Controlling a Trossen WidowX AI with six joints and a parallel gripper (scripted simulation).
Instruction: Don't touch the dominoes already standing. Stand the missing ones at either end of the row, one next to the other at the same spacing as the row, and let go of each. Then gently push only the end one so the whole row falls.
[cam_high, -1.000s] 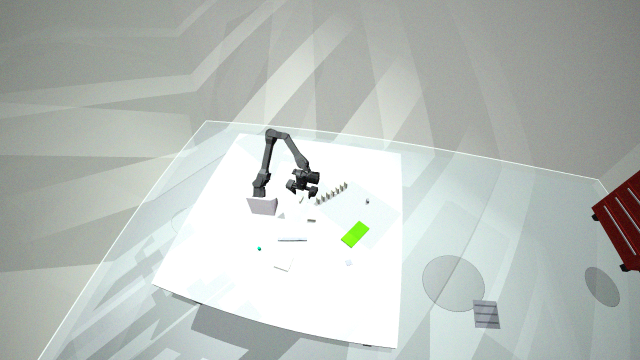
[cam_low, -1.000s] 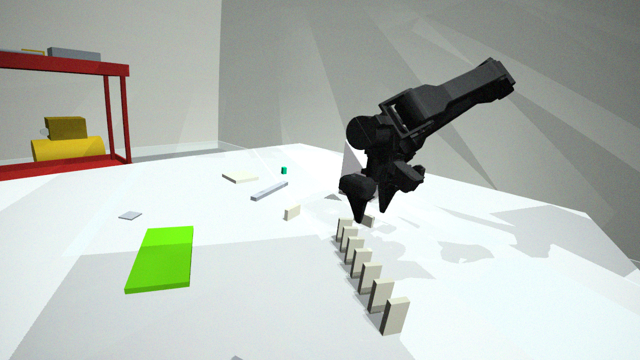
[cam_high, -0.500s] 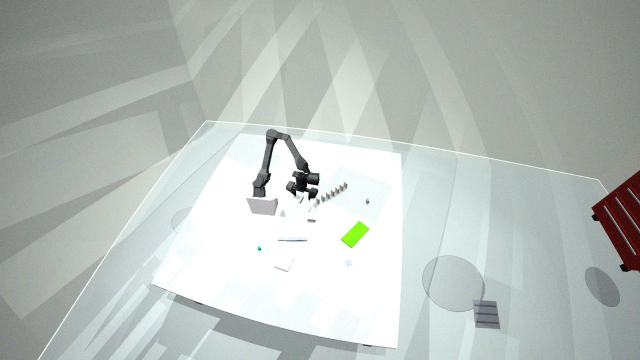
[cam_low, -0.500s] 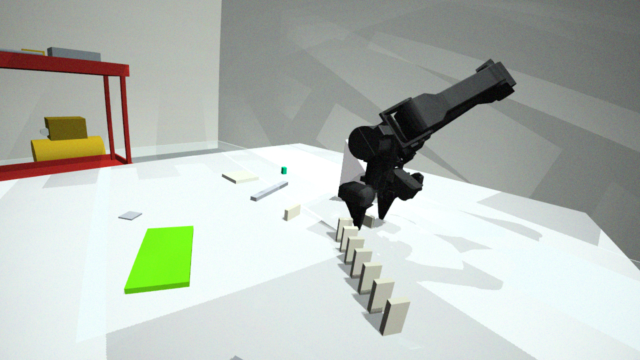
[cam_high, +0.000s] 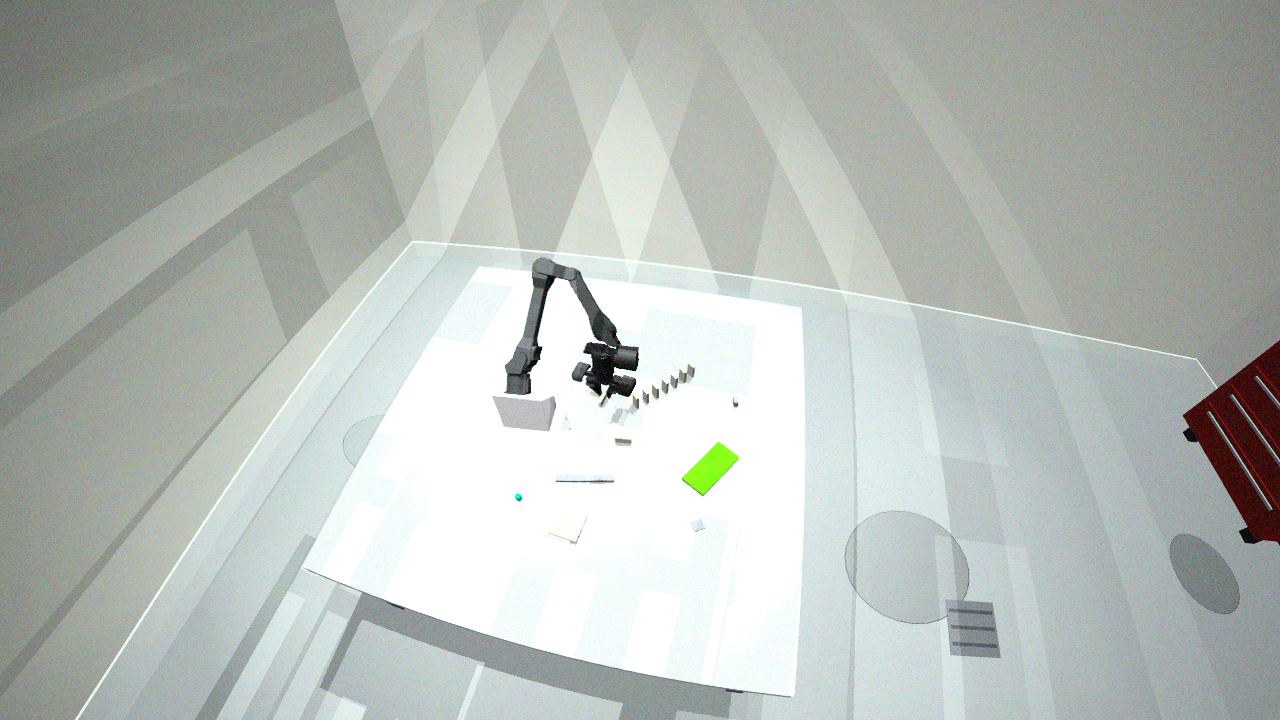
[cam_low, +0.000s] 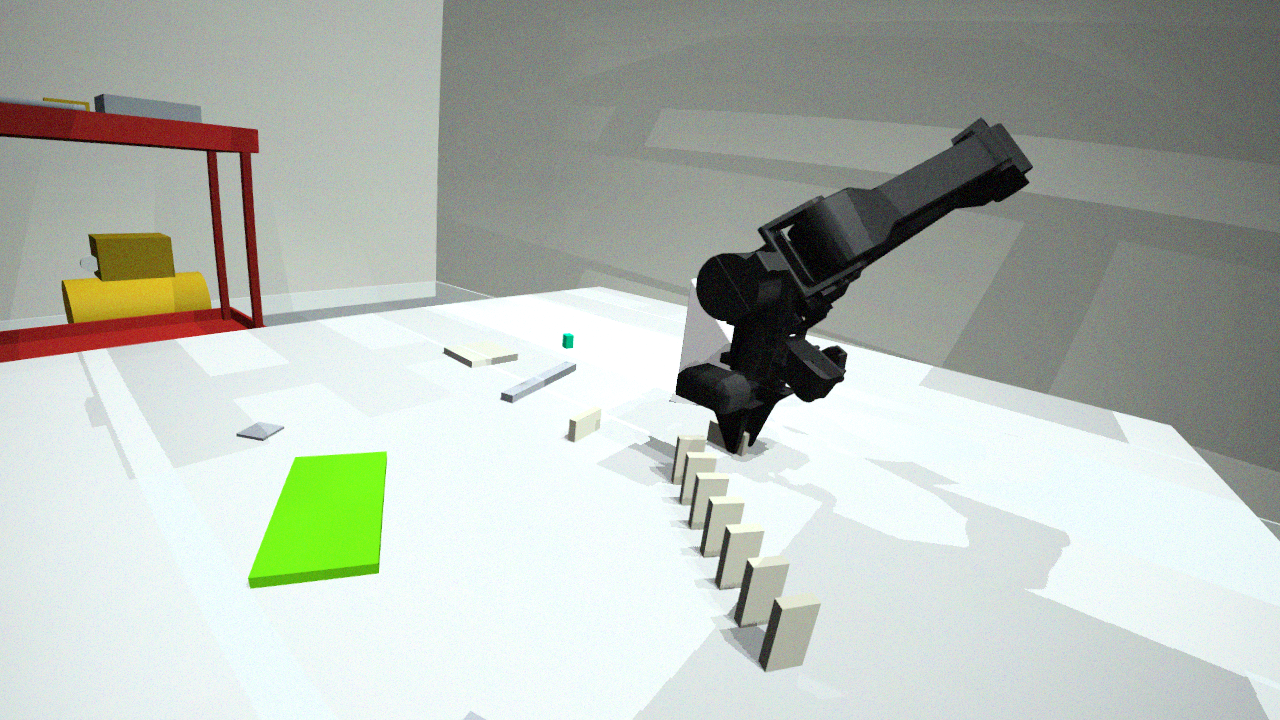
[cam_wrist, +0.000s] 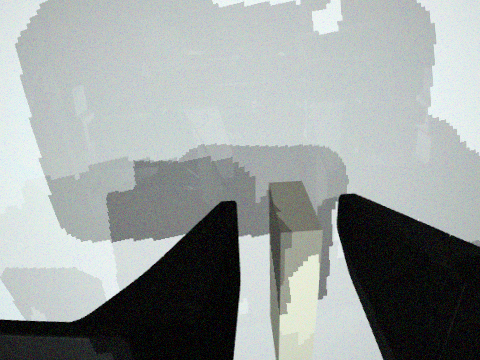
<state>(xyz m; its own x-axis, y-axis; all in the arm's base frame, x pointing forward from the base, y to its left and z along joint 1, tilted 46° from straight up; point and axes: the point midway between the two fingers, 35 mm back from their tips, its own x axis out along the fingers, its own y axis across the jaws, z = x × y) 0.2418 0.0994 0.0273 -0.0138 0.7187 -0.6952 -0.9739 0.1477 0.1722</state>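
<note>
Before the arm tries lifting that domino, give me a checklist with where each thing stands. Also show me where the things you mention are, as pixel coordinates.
1. Row of dominoes (cam_high: 665, 386) (cam_low: 741, 557) upright, all seven: ok.
2. Hand (cam_high: 607, 398) (cam_low: 743, 446) (cam_wrist: 287, 214) straddling the nearer loose domino (cam_high: 602, 401) (cam_low: 716, 434) (cam_wrist: 300, 280): ok.
3. Both fingers gripping it: not ok, gaps show on each side.
4. Safe clearance between hand and row: cannot tell, the top view is too small.
5. Second loose domino (cam_high: 622, 440) (cam_low: 584, 424) outside the fingers: ok, it lies apart.
</note>
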